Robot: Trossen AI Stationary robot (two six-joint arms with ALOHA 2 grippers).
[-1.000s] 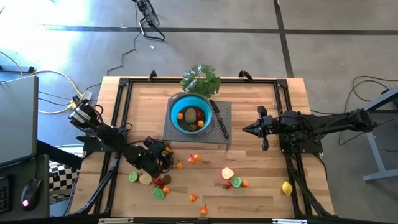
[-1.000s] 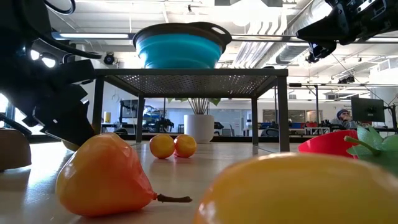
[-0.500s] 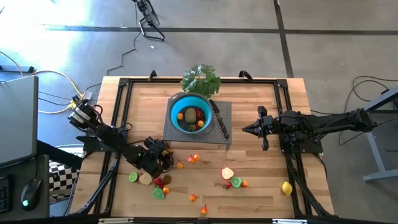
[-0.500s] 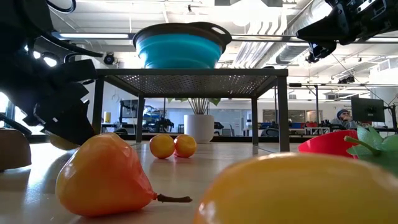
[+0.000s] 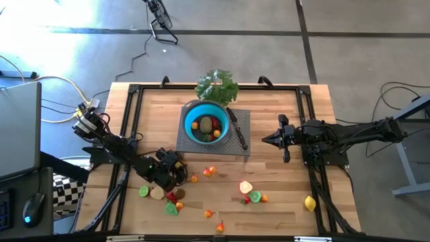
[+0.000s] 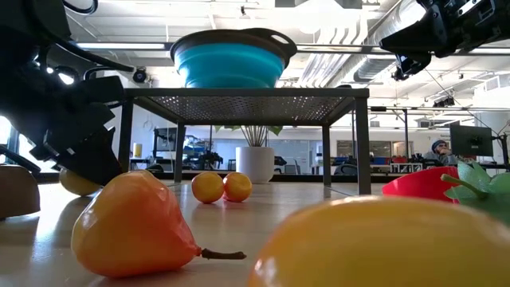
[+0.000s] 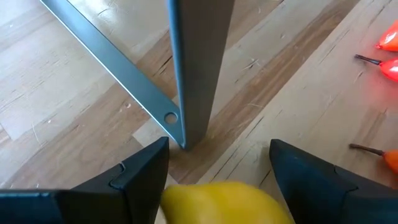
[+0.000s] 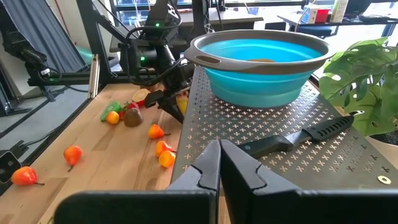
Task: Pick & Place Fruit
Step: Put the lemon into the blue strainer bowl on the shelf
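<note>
A pale wooden worktop (image 5: 282, 202) with a black frame stands on a grey floor, an open office visible behind it. The left gripper (image 5: 176, 176) sits low over the near left part of the worktop, beside the leg of a perforated metal stand (image 5: 238, 144). Its jaws stand apart with a yellow fruit (image 7: 227, 204) between them; whether they press on it cannot be told. Just beside this gripper lie a green slice (image 5: 144, 191), a cream slice (image 5: 156, 193) and a red piece (image 5: 171, 196). More small fruits are scattered along the near side, among them two orange ones (image 6: 222, 186) and a lemon (image 5: 310, 203) at the near right. The blue bowl (image 5: 206, 122) on the stand holds several fruits, with a black-handled knife (image 5: 238, 134) next to it and a leafy green bunch (image 5: 217, 85) behind. The right gripper (image 5: 267, 140) hovers right of the stand, jaws closed on nothing.
</note>
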